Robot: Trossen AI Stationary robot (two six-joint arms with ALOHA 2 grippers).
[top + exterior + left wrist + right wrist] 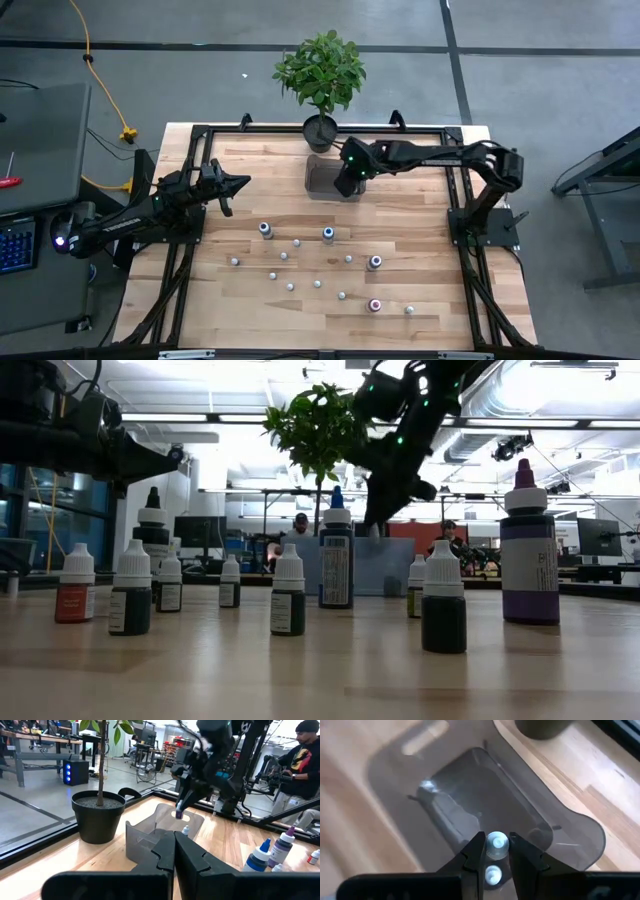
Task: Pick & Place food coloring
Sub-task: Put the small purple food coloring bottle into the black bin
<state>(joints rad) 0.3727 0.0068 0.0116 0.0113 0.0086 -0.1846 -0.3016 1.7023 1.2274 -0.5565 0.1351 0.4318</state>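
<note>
A: Wooden tabletop fills the lower middle of the overhead frame, its bare planks (pixel 420 210) bordered by a black rail. What stands on it?

B: A potted plant (pixel 321 75) at the top centre, a clear plastic bin (pixel 322 178) just below it, and the food coloring bottles (pixel 327 233) scattered across the lower centre. The right gripper (pixel 347 186) hangs over the bin's right end, while the left gripper (pixel 238 184) waits at centre left, clear of the bottles.

A: And from table height?

B: Bottles line the middle of the frame: a purple-capped one (pixel 529 545) at right, a blue-capped one (pixel 336 555) at centre. The right arm drops from the top centre to the bin (pixel 355 565) behind them.

A: How does the left wrist camera see it?

B: Its own fingers (pixel 165 855) sit pressed together at the bottom centre, gripping nothing. Beyond them, upper centre, the right gripper (pixel 178 812) pinches a small white-capped bottle (pixel 178 813) above the bin (pixel 150 837). A person (pixel 300 755) sits at the upper right.

A: The right wrist camera?

B: Its two fingers (pixel 476 854) are narrowly parted at the bottom centre, clamped on a tiny bottle (pixel 496 845) seen cap-on, directly above the bin's floor (pixel 485 795). Another small bottle (pixel 493 875) lies just below it in the frame.
</note>
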